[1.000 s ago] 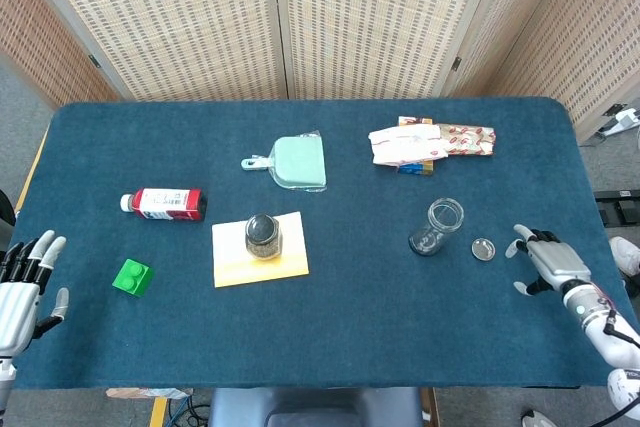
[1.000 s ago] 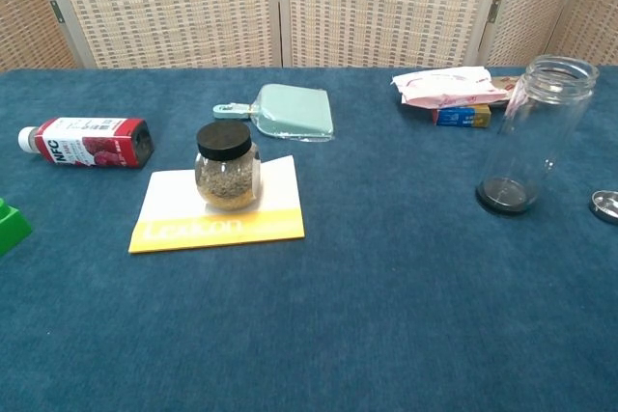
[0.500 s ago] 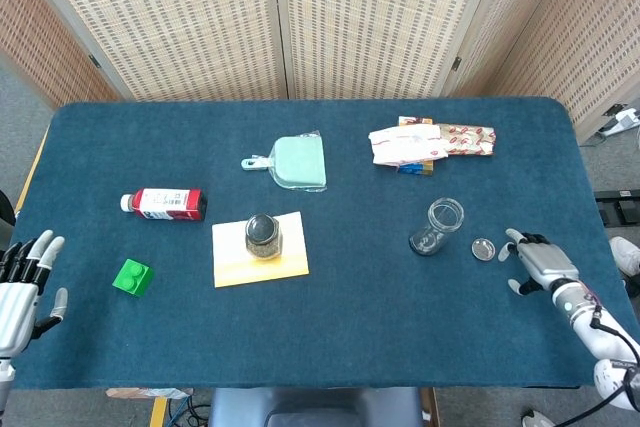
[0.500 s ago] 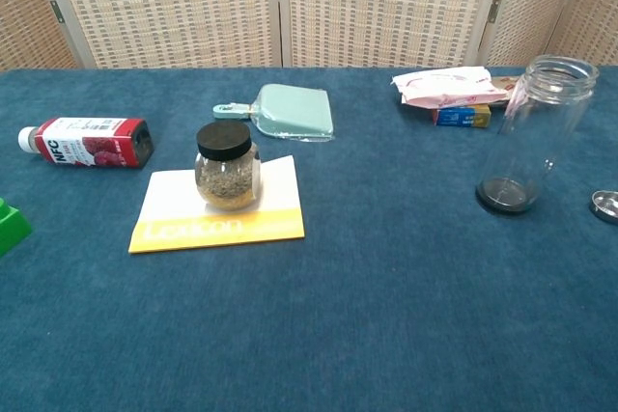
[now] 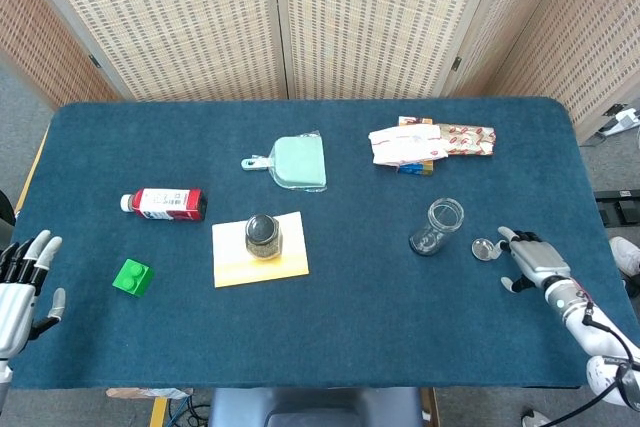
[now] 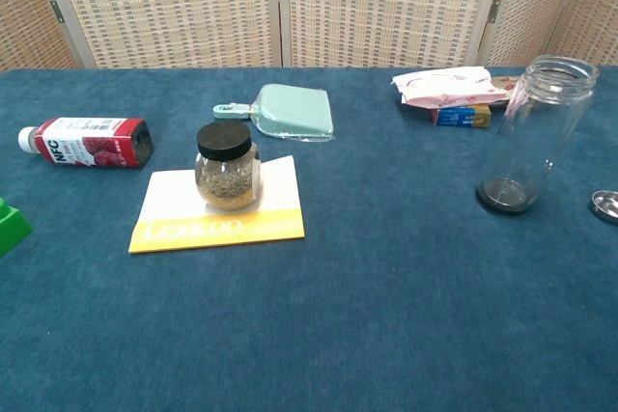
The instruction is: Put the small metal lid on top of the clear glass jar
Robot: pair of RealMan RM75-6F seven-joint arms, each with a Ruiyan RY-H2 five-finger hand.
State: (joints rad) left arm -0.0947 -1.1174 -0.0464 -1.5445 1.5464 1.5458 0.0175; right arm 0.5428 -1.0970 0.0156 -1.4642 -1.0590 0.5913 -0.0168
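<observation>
Right hand (image 5: pixel 530 259): fingers spread, holding nothing; it lies low over the table (image 5: pixel 360 327) near the right edge, fingertips just beside the small metal lid (image 5: pixel 483 247). Over the last second it has slid leftward toward the lid, closing most of the gap.
Left hand (image 5: pixel 18 287): fingers apart and empty, at the table's near-left corner, well apart from the task objects; it sits practically where it was a second ago.
Small metal lid: flat on the cloth, just right of the jar, not yet touched as far as the head view shows; in the chest view only its left part shows at the frame edge (image 6: pixel 605 204).
Clear glass jar (image 5: pixel 437 226): upright, mouth open and uncovered; also seen in the chest view (image 6: pixel 536 132).
Meaning of the change: the approach to the lid appears nearly complete; grasping it is judged the step in hand, with lifting and placing on the jar mouth still to do.
Risk: a thin lid lying flat may slide or be nudged against the jar rather than pinched.
Surroundings: snack packets (image 5: pixel 430 144) beyond the jar; mint dustpan (image 5: pixel 294 162), dark-lidded jar (image 5: pixel 263 234) on a yellow-and-white card (image 5: pixel 290 262), red bottle (image 5: pixel 165 204) on its side, green brick (image 5: pixel 131 276) toward the left.
</observation>
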